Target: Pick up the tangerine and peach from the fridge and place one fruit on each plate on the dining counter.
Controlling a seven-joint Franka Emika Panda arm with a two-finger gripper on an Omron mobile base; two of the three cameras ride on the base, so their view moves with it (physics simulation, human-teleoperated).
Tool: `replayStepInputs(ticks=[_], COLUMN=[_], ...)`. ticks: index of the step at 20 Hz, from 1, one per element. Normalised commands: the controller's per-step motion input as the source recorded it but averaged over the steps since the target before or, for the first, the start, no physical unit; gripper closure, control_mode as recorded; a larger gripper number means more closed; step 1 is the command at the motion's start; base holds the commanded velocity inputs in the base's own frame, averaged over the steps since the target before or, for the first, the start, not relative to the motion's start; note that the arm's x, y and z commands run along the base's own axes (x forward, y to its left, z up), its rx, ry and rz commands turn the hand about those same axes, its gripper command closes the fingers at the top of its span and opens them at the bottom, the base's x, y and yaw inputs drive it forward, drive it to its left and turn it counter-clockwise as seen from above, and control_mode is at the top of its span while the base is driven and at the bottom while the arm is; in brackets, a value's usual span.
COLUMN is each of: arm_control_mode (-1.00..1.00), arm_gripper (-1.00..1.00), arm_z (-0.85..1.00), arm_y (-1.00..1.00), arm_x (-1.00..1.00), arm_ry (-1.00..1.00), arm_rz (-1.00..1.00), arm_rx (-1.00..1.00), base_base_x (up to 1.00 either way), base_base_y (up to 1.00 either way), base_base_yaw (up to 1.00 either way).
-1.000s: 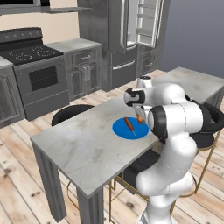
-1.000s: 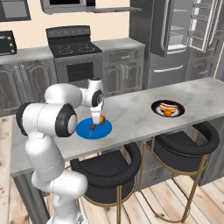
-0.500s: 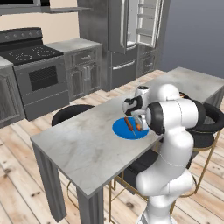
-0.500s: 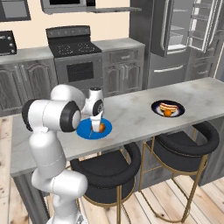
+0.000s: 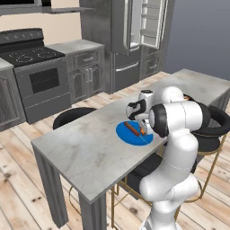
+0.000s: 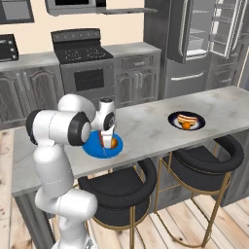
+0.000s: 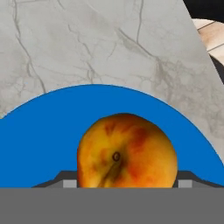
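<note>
1 peach [image 7: 127, 151] between fingers [image 7: 69, 183], stem-side up.

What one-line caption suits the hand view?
Gripper holding a round orange-red peach just over the flat bright blue plate on marbled grey counter.

The dining counter [image 6: 146, 127] has a pale marbled top. A blue plate [image 6: 95, 148] lies flat on it near the near edge, toward the left. A dark plate [image 6: 171, 118] lies well apart to the right, also flat.
</note>
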Motion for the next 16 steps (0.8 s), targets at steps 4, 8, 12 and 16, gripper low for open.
replayStepInputs(ticks=[4, 8, 12, 16], arm_control_mode=[-1.00, -1.00, -1.00, -1.00], arm_gripper=[-1.00, -1.00, -1.00, -1.00], arm_z=[0.00, 0.07, 0.15, 0.12], arm_y=[0.00, 0.00, 0.00, 0.12], arm_x=[0.00, 0.00, -0.03, -0.10], arm_ry=[0.00, 0.00, 0.00, 0.00], arm_rz=[0.00, 0.00, 0.00, 0.00], arm_rx=[0.00, 0.00, -0.01, -0.04], base_base_x=[0.00, 0.00, 0.00, 0.00], base_base_y=[0.00, 0.00, 0.00, 0.00], base_base_yaw=[0.00, 0.00, 0.00, 0.00])
